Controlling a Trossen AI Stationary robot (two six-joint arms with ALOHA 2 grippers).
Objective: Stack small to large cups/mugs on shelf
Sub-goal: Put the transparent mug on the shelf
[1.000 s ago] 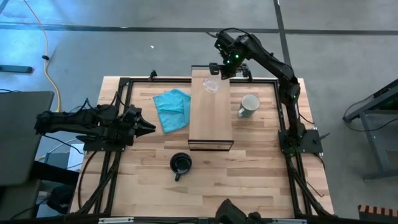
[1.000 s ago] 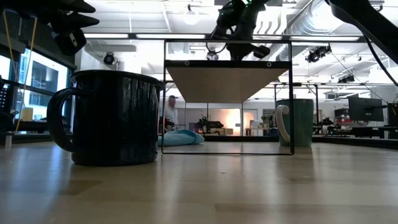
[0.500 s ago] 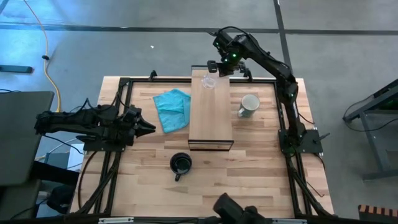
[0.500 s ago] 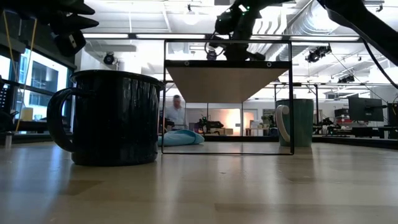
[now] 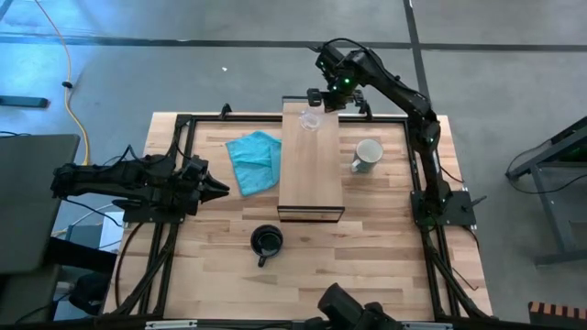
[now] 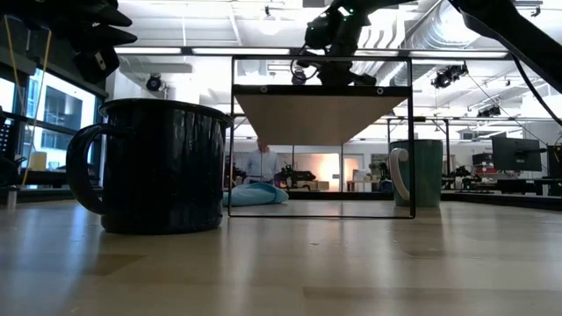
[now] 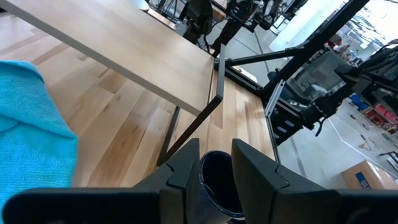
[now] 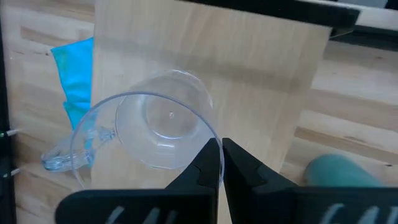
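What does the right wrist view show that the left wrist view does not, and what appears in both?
Only the right wrist view shows the clear glass cup, with the right gripper shut on its rim above the shelf, and part of the green mug. Only the left wrist view shows the black mug beyond the open left gripper. Both show the shelf, the teal cloth and the table.

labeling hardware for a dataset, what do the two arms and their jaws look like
Both arms are black, jointed, with exposed dark cabling looping along the links. The right gripper shows green indicator lights near its wrist. The left gripper tapers to a point. Up close, the jaws are matte black, angular and wedge-shaped.
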